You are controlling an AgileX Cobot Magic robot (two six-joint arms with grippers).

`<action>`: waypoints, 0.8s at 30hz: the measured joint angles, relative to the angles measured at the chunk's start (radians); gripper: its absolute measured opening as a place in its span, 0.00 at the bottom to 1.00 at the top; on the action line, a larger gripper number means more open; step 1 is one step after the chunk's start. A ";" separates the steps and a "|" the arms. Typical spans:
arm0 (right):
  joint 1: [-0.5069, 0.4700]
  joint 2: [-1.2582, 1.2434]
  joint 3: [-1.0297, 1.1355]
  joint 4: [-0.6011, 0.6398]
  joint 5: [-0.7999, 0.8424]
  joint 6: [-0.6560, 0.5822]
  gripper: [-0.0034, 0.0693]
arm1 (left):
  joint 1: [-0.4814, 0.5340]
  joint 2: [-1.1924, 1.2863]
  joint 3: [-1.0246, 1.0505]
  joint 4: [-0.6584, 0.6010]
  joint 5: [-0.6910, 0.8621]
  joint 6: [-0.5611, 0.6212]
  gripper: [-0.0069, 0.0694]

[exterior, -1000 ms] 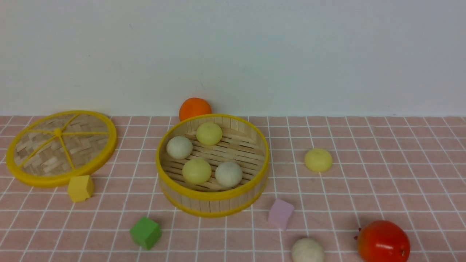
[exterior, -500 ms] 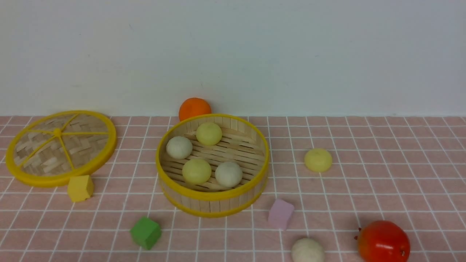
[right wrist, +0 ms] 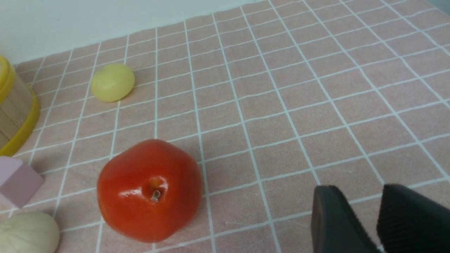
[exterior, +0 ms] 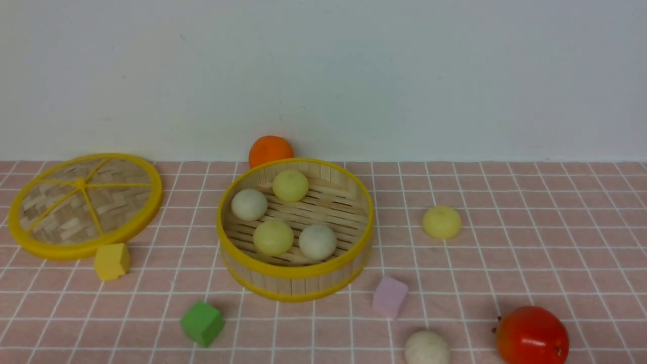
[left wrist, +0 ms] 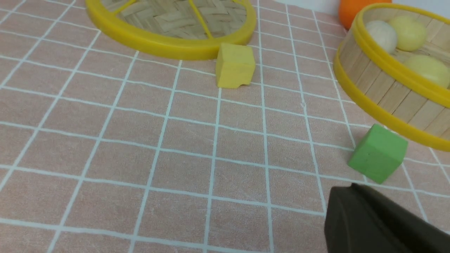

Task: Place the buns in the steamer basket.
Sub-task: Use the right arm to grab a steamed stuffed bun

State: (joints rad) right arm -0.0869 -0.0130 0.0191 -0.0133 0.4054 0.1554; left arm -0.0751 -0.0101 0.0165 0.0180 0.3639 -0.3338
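Inside the steamer basket (exterior: 295, 273), at the middle of the pink checked cloth (exterior: 530, 202), lie four of the buns: an off-white one (exterior: 249, 205) and a pale yellow one (exterior: 290, 185) toward the far wall, and a pale yellow one (exterior: 273, 237) just beside an off-white one (exterior: 317, 242) toward the near wall. Two buns sit outside on the cloth. A pale yellow bun (exterior: 442, 222) lies to the right of the basket, apart from it. An off-white bun (exterior: 427, 348) lies at the near edge of the front view, near a red tomato-like fruit (exterior: 532, 335).

A lilac cube (exterior: 389, 297) sits just off the basket's near right side and a green cube (exterior: 202, 323) off its near left side. An orange ball (exterior: 270, 150) rests behind the basket by the wall. The woven lid (exterior: 76, 250) lies flat well to the left, with a yellow cube (exterior: 111, 261) close to its near rim.

Neither arm shows in the front view. In the left wrist view the left gripper (left wrist: 355, 207) hangs above the cloth near the green cube, its jaws pressed together on nothing. In the right wrist view the right gripper (right wrist: 364, 196) has its jaws parted with only bare cloth between them, to one side of the red fruit.
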 joint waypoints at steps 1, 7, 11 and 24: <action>0.000 0.000 0.000 0.000 0.000 0.000 0.38 | 0.000 0.000 0.000 0.000 0.000 0.000 0.11; 0.000 0.000 0.000 0.000 0.000 0.000 0.38 | 0.000 0.000 0.000 0.000 0.000 0.000 0.11; 0.000 0.000 0.000 0.000 0.000 0.000 0.38 | 0.000 0.000 0.000 0.000 0.000 0.000 0.11; 0.000 0.000 0.009 0.023 -0.227 0.030 0.38 | 0.000 0.000 0.000 0.000 0.000 0.000 0.11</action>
State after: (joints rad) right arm -0.0869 -0.0130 0.0280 0.0101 0.1782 0.1852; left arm -0.0751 -0.0101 0.0165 0.0180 0.3639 -0.3338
